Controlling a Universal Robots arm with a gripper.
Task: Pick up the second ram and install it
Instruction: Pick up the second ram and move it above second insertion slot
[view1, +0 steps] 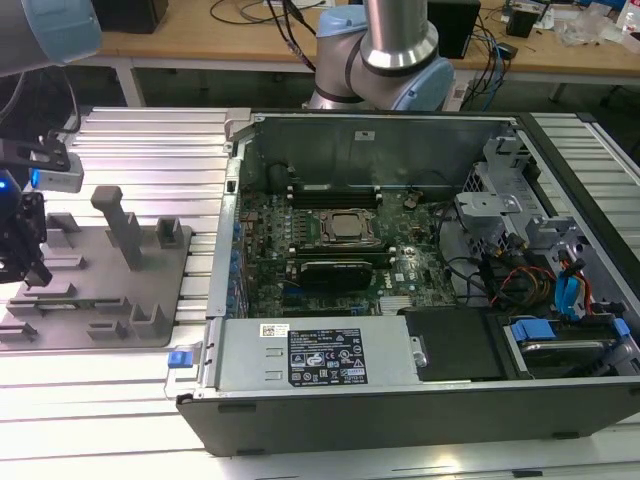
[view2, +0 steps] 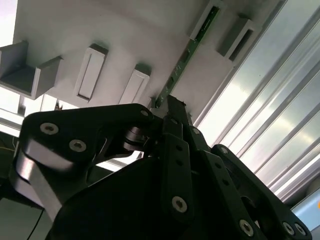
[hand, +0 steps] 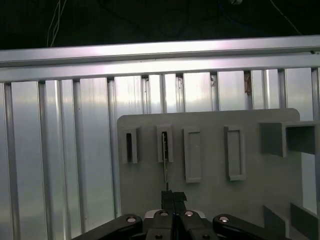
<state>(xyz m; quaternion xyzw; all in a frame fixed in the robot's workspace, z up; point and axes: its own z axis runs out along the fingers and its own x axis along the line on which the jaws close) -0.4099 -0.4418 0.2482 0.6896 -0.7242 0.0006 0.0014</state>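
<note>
The second ram (view2: 186, 56) is a thin green stick seen edge-on, its far end standing in a slot of the grey holder tray (view2: 125, 30). In the first wrist view the second ram (hand: 165, 165) runs from that slot toward my gripper (hand: 173, 198). My gripper (view2: 172, 107) has its black fingers pressed together beside the stick's near end. In the exterior view my gripper (view1: 25, 250) hangs over the holder tray (view1: 100, 300) at the exterior view's left. The open computer case holds the motherboard (view1: 340, 250) with its long black memory slots (view1: 335, 197).
Upright grey posts (view1: 125, 230) and blocks stand on the tray. The ribbed metal table (view1: 150, 140) runs under everything. The arm's base (view1: 385, 60) stands behind the case. Cables and drive bays (view1: 540, 260) fill the case at the exterior view's right.
</note>
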